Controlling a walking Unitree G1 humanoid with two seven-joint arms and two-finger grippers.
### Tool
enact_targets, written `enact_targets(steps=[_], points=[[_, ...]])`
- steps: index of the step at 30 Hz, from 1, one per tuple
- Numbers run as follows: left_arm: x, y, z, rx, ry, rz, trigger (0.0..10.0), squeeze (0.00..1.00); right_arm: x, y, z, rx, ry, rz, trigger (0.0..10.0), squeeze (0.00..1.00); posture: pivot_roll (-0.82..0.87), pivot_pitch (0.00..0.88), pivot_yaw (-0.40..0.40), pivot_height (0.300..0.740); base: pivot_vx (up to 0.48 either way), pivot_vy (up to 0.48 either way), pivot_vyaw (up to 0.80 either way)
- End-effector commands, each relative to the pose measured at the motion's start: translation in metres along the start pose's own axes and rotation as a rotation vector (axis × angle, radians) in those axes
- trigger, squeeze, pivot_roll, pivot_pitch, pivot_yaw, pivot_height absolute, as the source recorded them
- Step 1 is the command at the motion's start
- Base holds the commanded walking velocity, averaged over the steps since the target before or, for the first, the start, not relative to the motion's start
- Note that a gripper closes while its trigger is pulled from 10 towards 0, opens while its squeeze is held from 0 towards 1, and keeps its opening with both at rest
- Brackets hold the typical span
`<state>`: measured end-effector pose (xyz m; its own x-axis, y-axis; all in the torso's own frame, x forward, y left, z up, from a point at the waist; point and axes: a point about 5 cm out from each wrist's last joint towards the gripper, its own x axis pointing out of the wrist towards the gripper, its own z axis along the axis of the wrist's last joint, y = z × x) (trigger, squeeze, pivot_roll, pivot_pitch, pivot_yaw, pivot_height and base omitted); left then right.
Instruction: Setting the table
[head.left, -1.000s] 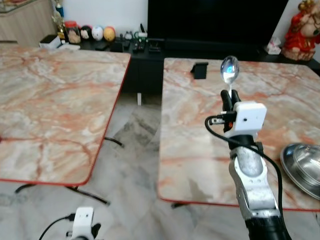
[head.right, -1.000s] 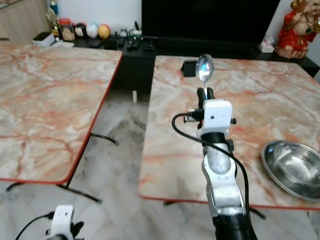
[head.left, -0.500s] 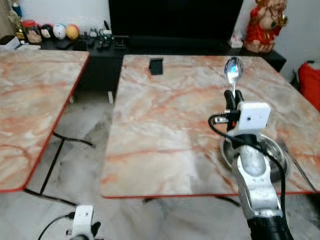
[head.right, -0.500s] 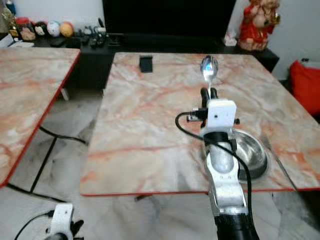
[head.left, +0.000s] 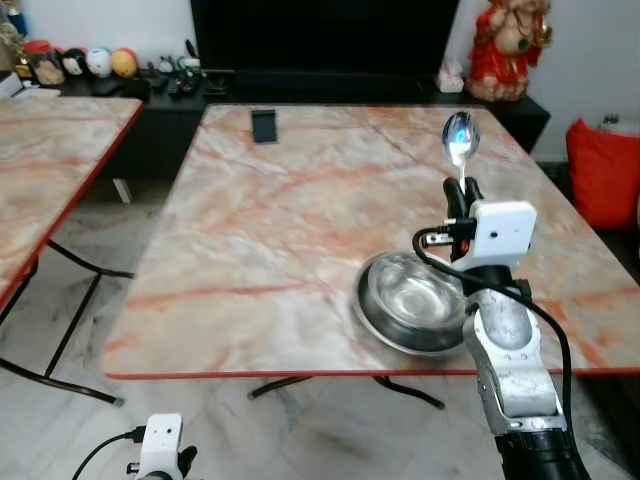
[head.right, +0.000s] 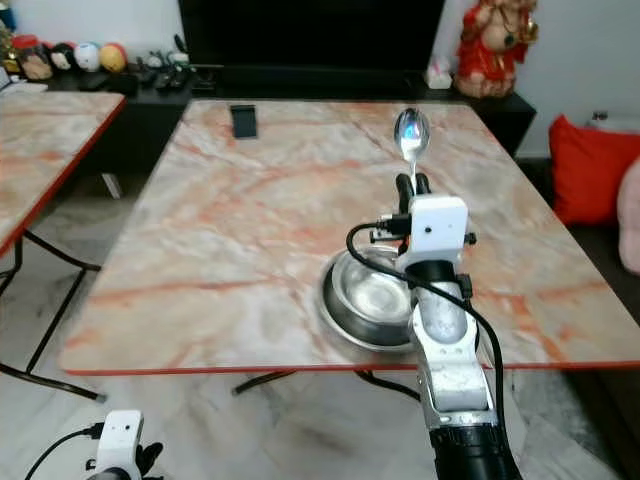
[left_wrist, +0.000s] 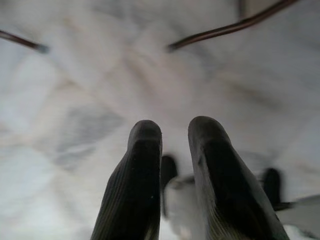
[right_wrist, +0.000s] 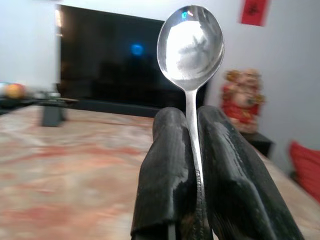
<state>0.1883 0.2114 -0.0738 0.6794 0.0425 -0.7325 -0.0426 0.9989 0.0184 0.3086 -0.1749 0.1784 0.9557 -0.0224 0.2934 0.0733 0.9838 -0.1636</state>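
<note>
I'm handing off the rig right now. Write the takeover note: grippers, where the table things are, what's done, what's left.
Right gripper: jaws shut on the spoon by its handle, bowl end up, held above the marble table beyond the steel bowl.
Left gripper: hangs idle over the floor, holding nothing, fingers slightly apart.
Steel bowl: upright on the table near its front edge, just left of the right arm.
Done: bowl is on the table, spoon is in hand.
Left: probably lower the spoon and lay it beside the bowl, then release.
</note>
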Motion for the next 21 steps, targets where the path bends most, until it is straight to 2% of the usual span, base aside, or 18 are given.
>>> enact_targets(steps=[1, 13, 21], points=[[-0.002, 0.008, -0.005, 0.002, 0.027, 0.021, 10.0, 0.00, 0.004, 0.004, 0.009, 0.025, -0.034, 0.007, 10.0, 0.00, 0.00, 0.000, -0.021, 0.740, 0.000, -0.356, 0.00], [-0.004, 0.010, -0.010, 0.000, 0.047, 0.027, 10.0, 0.00, 0.004, 0.002, 0.008, 0.048, -0.016, 0.012, 10.0, 0.00, 0.00, 0.000, -0.021, 0.740, 0.000, -0.347, 0.00], [-0.004, 0.009, -0.012, -0.007, 0.059, 0.028, 10.0, 0.00, 0.005, 0.000, -0.003, 0.050, 0.067, 0.019, 10.0, 0.00, 0.00, 0.000, -0.024, 0.740, 0.000, 0.000, 0.00]])
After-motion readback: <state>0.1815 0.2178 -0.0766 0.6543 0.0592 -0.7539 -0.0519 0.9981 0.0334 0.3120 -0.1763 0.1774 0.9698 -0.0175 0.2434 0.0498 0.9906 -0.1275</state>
